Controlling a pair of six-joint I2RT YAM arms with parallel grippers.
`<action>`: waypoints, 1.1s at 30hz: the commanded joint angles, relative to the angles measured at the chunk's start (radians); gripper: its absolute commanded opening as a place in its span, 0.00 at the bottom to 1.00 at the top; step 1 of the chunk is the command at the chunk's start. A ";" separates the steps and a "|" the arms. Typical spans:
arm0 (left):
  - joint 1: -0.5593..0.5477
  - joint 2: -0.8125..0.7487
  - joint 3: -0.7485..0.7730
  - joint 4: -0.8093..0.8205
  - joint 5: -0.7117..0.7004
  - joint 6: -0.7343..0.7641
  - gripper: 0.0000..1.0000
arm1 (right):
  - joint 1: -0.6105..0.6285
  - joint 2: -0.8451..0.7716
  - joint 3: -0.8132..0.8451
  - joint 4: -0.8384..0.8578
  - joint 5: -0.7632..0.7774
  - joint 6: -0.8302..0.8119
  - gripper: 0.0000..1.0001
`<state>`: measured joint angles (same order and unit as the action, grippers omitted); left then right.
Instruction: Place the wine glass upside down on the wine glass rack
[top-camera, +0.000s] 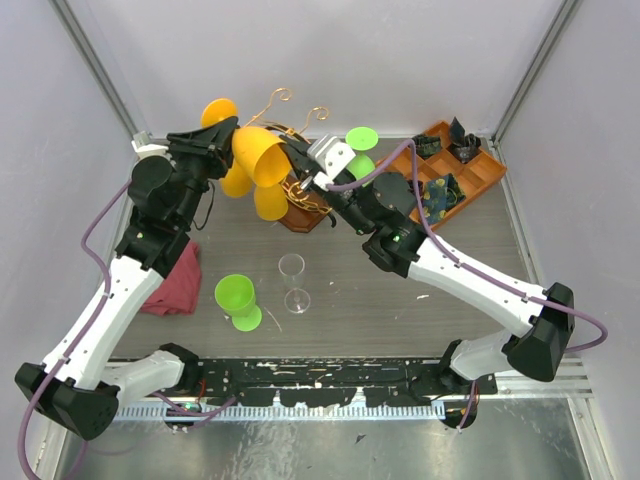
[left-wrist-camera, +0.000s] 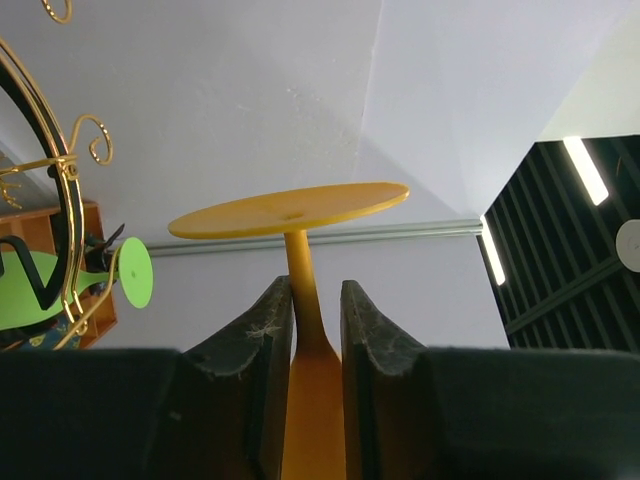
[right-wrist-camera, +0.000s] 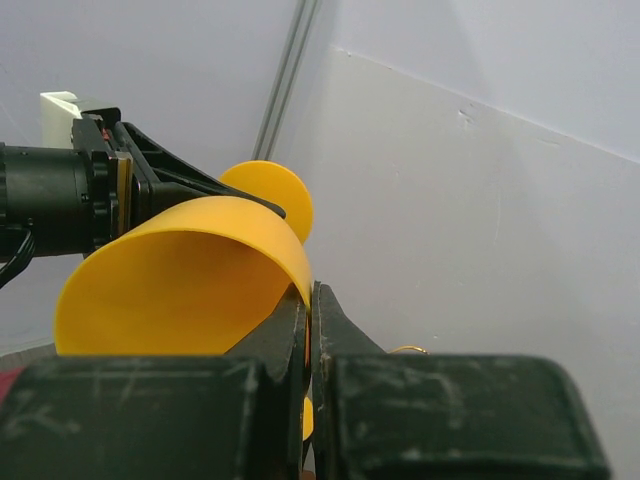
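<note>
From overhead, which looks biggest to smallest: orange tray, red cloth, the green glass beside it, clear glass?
orange tray
red cloth, partly hidden
green glass, nearly matching the cloth, so unsure
clear glass, smallest

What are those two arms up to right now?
Left end effector shut on orange wine glass stem. Right end effector pinching its rim. Not yet on wine glass rack. Other orange glasses crowd it.

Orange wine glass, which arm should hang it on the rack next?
Left, likely: the left gripper clamps the orange wine glass by its stem, while the right gripper only pinches the bowl's rim.
</note>
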<state>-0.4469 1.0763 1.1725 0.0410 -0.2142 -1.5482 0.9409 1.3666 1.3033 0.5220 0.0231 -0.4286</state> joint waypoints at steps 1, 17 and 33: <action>-0.007 0.016 -0.016 0.031 0.053 0.007 0.25 | 0.026 -0.034 0.013 0.045 -0.075 0.050 0.01; 0.130 0.125 0.252 0.074 0.327 0.575 0.05 | 0.030 -0.083 0.005 -0.204 0.050 -0.030 0.69; 0.186 -0.075 -0.278 0.464 0.426 1.309 0.05 | 0.030 -0.204 -0.063 -0.347 0.362 -0.153 0.85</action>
<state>-0.2642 1.0527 1.0832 0.2310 0.2504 -0.4641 0.9691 1.1812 1.2591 0.1646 0.3038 -0.5358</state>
